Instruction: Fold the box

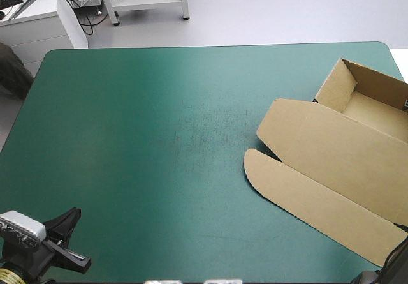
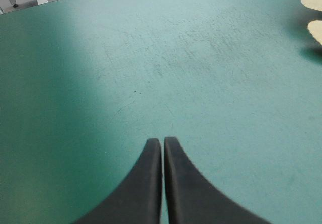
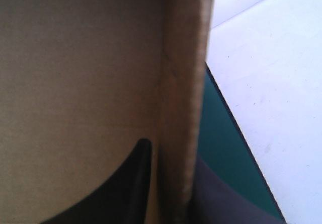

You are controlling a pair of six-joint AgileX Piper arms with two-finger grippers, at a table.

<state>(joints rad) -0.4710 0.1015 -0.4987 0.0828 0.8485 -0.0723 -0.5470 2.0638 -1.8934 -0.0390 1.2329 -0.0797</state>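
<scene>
The brown box [image 1: 331,156] lies at the table's right side as an open tray, its far walls raised and its lid flat toward the table's middle, with a rounded flap [image 1: 274,175] at the near end. My right gripper [image 3: 173,151] is slightly open around the box's raised side wall [image 3: 182,83]: one black finger [image 3: 128,183] is inside the tray, the other outside. My left gripper [image 2: 162,140] is shut and empty, well above the bare teal-green cover [image 2: 151,73] near the front left corner [image 1: 70,219]. Pale corners of the box [image 2: 316,31] show far ahead of it.
The table's right edge [image 3: 226,113] runs just beside the box's raised side wall, with pale floor beyond. A white desk and a metal frame stand beyond the table's far edge.
</scene>
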